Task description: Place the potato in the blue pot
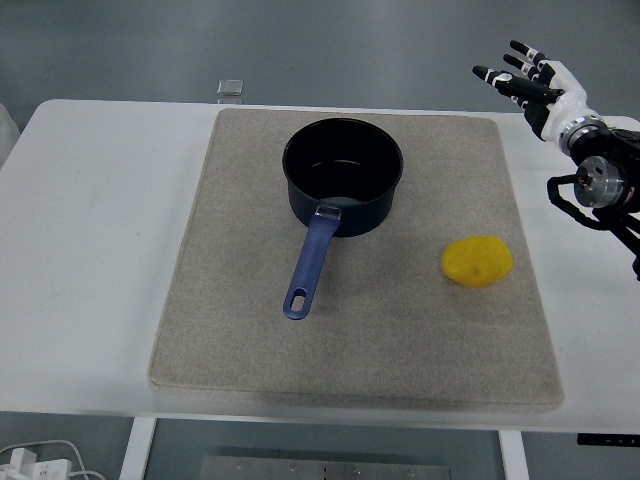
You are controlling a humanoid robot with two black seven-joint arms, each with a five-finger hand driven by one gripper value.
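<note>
Approach step judged not yet begun: right hand (535, 82), fingers spread & empty, must be lowered onto potato (477, 261), then carried to blue pot (343, 175).

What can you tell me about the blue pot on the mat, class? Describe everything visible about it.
The blue pot is a round, dark blue saucepan with a glossy dark inside that looks empty. One long, lighter blue handle points toward the table's near edge, slightly leftward, with a hanging hole at its end. It stands upright on the beige mat, toward the far middle. Nothing else touches it; the potato lies apart on its right.
</note>
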